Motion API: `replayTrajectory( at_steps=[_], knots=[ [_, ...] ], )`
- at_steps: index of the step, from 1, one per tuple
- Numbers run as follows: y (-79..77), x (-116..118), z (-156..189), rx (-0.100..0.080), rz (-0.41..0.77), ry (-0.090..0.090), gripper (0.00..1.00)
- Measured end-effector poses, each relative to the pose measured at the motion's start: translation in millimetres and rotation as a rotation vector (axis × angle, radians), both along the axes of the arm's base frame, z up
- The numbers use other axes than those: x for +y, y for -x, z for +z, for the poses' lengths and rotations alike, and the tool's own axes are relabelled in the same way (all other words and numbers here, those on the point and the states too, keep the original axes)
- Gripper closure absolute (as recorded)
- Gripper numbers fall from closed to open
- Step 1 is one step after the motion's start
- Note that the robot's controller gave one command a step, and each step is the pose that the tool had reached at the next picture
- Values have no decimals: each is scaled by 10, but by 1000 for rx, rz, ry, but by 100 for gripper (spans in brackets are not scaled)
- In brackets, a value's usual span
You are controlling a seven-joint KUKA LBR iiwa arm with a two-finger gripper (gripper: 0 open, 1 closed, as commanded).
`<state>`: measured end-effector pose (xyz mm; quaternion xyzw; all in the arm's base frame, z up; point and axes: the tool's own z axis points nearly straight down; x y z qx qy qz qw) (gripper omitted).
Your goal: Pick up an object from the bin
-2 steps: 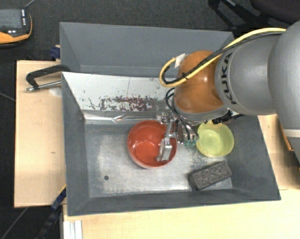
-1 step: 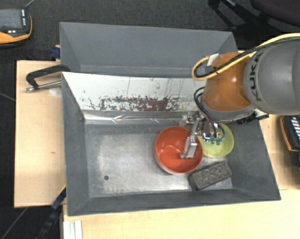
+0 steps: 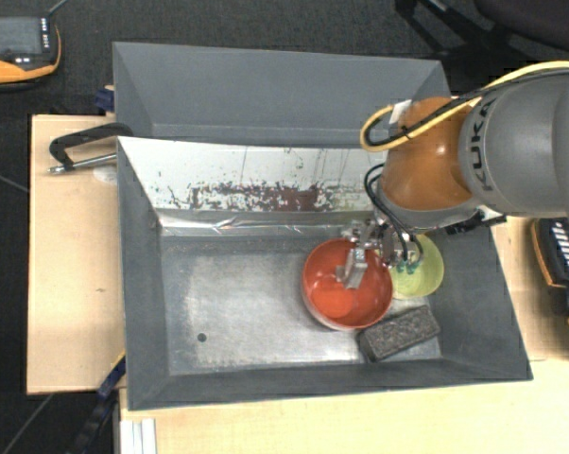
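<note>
- Claw (image 3: 365,261) down over the far rim of the red bowl (image 3: 330,296), right half of the bin (image 3: 218,301); open or closed, cannot tell.
- Yellow-green disc (image 3: 429,274) and dark grey block (image 3: 400,334) just beside the bowl.

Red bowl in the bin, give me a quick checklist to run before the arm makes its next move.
1. The gripper is over the red bowl: ok.
2. Bowl upright, open side up: ok.
3. Bowl held: cannot tell.
4. Bowl apart from the dark grey block: not ok, they look to touch.
5. The yellow-green disc apart from the gripper: not ok, close beside it.
6. Bare bin floor left of the bowl: ok.
</note>
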<state>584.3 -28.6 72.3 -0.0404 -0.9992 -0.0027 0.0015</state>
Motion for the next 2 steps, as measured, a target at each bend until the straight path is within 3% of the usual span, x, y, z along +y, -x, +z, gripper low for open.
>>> replayTrajectory(
  at_steps=[1,2],
  knots=[
    [138,440,2292,-14,23,-1,100],
    [147,434,2247,-6,22,-1,0]
  ],
)
